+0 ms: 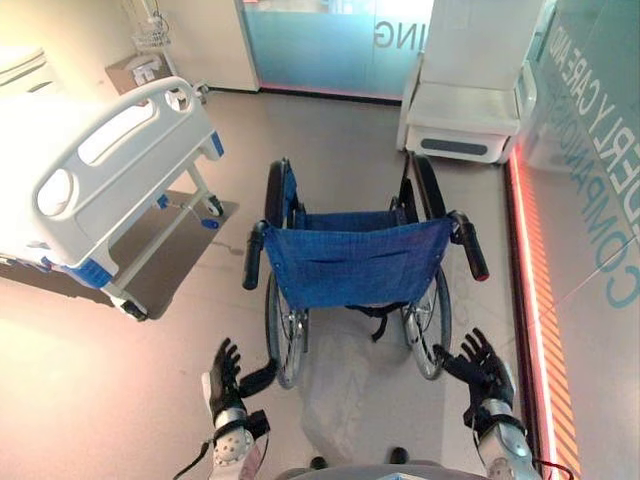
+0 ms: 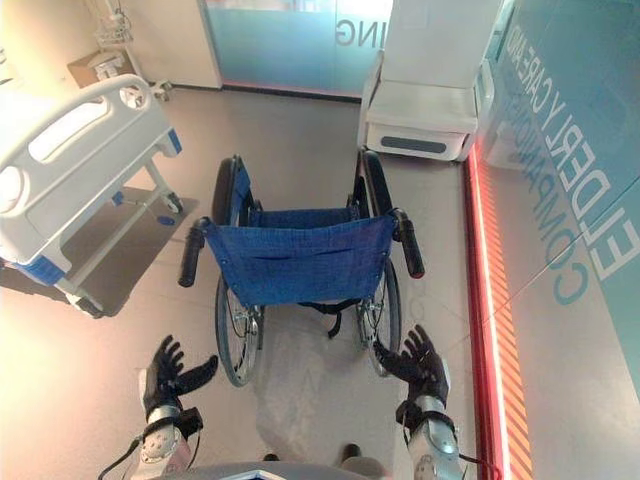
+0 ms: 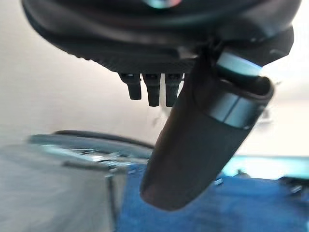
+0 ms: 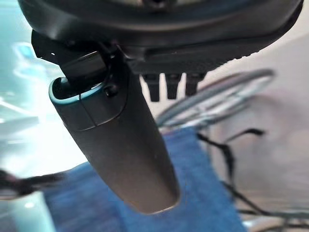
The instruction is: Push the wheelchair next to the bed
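The wheelchair (image 1: 355,265) stands on the floor (image 1: 130,400) in the middle of the head views, its blue fabric backrest (image 1: 352,262) facing the robot and its seat pointing away toward twelve o'clock; two black push handles stick back from the top corners of the backrest, the left handle (image 1: 253,255) at about nine o'clock of the chair and the right handle (image 1: 470,245) at about three o'clock, the latter ending in a red tip; the large spoked wheels (image 1: 284,335) sit below the backrest on either side.

The left robot hand (image 1: 226,370) hangs at about seven o'clock of the chair, below the left handle and just beside the left wheel, fingers spread straight and thumb out, touching nothing; the right robot hand (image 1: 478,362) hangs at about five o'clock, below the right handle and just beside the right wheel, likewise spread apart and empty; each wrist view shows straight fingers and thumb with blue fabric and a wheel rim beyond.

The bed (image 1: 95,170), white with blue corner bumpers and a moulded white footboard, stands at about ten o'clock of the wheelchair, well apart from it; a white cabinet-like unit (image 1: 470,110) stands at about one o'clock beyond the chair; a red glowing strip (image 1: 530,300) runs along the base of the wall at three o'clock.
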`<state>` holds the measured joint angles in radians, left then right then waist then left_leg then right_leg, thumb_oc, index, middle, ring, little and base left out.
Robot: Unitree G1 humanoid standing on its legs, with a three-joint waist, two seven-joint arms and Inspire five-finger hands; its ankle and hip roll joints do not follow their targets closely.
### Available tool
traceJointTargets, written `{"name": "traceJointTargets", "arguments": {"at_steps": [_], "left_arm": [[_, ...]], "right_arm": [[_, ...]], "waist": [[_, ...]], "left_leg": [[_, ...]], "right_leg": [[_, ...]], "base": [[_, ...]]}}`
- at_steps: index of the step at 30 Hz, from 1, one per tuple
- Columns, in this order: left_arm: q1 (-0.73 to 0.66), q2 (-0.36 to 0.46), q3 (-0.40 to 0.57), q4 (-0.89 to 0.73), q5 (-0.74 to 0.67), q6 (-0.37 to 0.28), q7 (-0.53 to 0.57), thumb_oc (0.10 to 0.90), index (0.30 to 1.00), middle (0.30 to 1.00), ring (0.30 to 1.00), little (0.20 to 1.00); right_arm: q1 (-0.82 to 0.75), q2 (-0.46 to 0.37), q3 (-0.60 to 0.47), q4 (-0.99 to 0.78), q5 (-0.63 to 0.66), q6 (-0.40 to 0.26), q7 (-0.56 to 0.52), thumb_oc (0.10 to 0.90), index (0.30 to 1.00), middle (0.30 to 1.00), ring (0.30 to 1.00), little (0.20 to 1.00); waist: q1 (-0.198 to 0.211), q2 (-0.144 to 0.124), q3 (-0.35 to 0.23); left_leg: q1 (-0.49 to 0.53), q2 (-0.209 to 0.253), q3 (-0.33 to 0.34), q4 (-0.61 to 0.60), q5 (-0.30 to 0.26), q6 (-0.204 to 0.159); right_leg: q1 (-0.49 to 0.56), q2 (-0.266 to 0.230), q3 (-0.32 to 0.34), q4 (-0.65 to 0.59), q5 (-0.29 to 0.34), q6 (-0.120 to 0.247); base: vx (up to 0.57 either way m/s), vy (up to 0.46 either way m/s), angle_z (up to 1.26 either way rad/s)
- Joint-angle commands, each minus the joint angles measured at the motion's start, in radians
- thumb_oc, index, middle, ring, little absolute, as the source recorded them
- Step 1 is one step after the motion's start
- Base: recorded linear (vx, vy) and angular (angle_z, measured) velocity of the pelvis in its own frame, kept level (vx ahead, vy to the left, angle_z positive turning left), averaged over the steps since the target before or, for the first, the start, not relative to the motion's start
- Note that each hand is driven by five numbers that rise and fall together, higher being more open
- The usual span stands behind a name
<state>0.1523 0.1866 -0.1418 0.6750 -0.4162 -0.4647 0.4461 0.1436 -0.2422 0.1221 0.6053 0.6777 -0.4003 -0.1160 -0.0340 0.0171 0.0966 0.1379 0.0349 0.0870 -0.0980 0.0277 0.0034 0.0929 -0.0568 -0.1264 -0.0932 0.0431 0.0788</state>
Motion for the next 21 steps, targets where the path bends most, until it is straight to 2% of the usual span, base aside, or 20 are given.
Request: {"name": "traceJointTargets", "arguments": {"at_steps": [1,4,10,17,21], "left_arm": [[-0.093,0.083,0.048,-0.105,0.028,-0.112,0.055,0.800,0.900,0.900,0.900,0.900],[-0.102,0.117,0.076,-0.156,0.071,-0.120,0.095,0.800,0.900,0.900,0.900,0.900],[-0.118,0.141,0.130,-0.179,0.070,-0.122,0.143,0.800,0.900,0.900,0.900,0.900],[-0.169,0.177,0.180,-0.247,0.173,-0.122,0.274,0.800,0.900,0.900,0.900,0.900],[-0.198,0.196,0.210,-0.324,0.165,-0.123,0.267,0.800,0.900,0.900,0.900,0.900]], "right_arm": [[-0.086,-0.052,-0.076,-0.118,-0.024,-0.142,-0.068,0.800,0.900,0.900,0.900,0.900],[-0.098,-0.081,-0.122,-0.151,-0.055,-0.153,-0.100,0.800,0.900,0.900,0.900,0.900],[-0.121,-0.128,-0.183,-0.188,-0.094,-0.146,-0.138,0.800,0.900,0.900,0.900,0.900],[-0.152,-0.188,-0.235,-0.284,-0.190,-0.145,-0.222,0.800,0.900,0.900,0.900,0.900],[-0.177,-0.218,-0.266,-0.351,-0.206,-0.160,-0.238,0.800,0.900,0.900,0.900,0.900]], "waist": [[0.003,-0.027,0.012],[0.004,-0.027,0.013],[0.003,-0.023,0.012],[-0.004,-0.022,0.009],[-0.004,-0.020,0.006]], "left_leg": [[-0.007,-0.069,-0.028,0.011,-0.035,0.023],[-0.005,-0.070,-0.032,0.011,-0.037,0.022],[0.000,-0.069,-0.035,0.011,-0.039,0.019],[0.007,-0.068,-0.039,0.011,-0.042,0.016],[0.009,-0.069,-0.045,0.011,-0.042,0.015]], "right_leg": [[0.023,0.031,-0.010,0.041,-0.029,-0.034],[0.026,0.031,-0.009,0.037,-0.029,-0.035],[0.034,0.029,-0.009,0.028,-0.029,-0.035],[0.044,0.028,-0.010,0.024,-0.037,-0.036],[0.048,0.027,-0.010,0.022,-0.040,-0.036]], "base": [[0.00,0.000,0.00],[0.00,0.000,0.00],[0.02,0.005,0.00],[0.01,0.004,0.00],[0.02,0.008,0.05]]}}
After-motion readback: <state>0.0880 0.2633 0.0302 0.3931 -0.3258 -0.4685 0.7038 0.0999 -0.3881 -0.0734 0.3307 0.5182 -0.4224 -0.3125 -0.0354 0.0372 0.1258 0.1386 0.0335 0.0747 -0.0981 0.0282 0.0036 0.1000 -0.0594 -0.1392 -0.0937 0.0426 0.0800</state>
